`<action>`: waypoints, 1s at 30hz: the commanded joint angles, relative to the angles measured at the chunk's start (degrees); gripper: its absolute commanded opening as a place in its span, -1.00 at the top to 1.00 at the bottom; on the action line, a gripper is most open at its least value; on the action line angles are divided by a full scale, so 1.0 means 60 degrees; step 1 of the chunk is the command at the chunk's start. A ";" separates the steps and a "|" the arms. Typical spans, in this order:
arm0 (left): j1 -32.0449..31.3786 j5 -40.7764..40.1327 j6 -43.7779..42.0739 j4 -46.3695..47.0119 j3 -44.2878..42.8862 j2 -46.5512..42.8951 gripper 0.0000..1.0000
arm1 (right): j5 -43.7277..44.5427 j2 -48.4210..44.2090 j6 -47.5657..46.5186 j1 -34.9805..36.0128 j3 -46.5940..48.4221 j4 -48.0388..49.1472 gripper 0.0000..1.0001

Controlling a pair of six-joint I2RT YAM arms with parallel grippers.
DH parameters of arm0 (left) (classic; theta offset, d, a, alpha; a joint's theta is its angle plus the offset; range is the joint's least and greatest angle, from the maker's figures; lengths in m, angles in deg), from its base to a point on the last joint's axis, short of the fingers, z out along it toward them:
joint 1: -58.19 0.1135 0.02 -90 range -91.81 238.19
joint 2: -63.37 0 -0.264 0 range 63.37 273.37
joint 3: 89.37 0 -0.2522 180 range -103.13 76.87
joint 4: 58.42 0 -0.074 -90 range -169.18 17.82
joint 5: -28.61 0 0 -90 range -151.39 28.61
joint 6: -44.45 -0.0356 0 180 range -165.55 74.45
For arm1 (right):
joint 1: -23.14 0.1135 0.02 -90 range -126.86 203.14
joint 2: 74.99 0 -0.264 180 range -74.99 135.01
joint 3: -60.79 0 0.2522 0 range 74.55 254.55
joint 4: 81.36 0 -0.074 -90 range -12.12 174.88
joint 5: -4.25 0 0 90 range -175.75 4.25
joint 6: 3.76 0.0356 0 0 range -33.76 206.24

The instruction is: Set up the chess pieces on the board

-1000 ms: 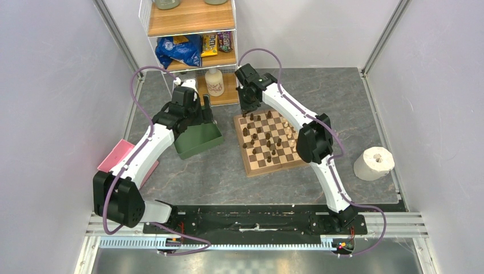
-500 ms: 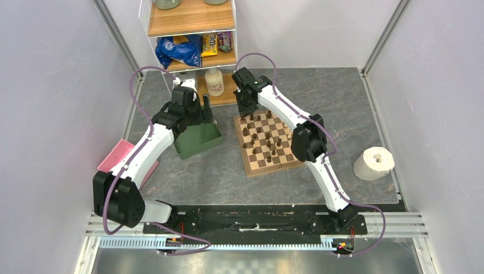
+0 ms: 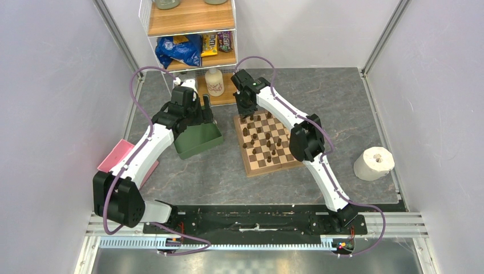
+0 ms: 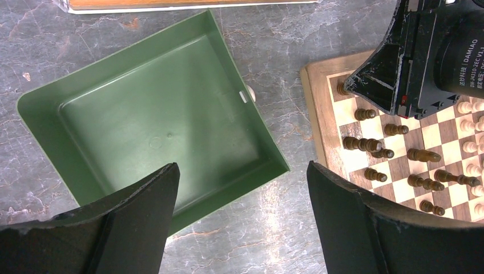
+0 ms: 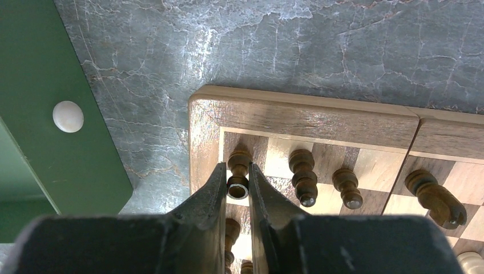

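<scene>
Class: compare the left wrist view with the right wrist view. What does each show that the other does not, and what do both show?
Only the left wrist view: the left gripper open over the green tray, and most of the tray's floor. Only the right wrist view: the right gripper shut on a dark piece at a corner square of the board. Both: the tray, that board corner, other dark pieces and a small pale round thing beside the tray.

At board (image 5: 308, 117) corner: dark piece (image 5: 240, 162) pinched by right hand (image 5: 238, 181); green tray (image 5: 34, 85) left.
</scene>
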 commanded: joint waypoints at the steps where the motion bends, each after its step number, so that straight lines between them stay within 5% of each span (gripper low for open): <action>1: 0.0037 0.0132 0.0208 0.0370 0.0033 -0.0167 -0.78 | -0.0001 0.0174 -0.0213 0.0038 0.0399 0.0011 0.63; 21: 0.0052 0.0214 0.0258 0.0400 0.0077 -0.0084 -0.79 | -0.0376 0.0430 -0.0119 0.0056 0.0364 0.0014 0.59; 30: 0.0052 0.0270 0.0274 0.0401 0.0077 -0.0057 -0.78 | -0.0377 0.0380 -0.0136 0.0049 0.0557 0.0035 0.39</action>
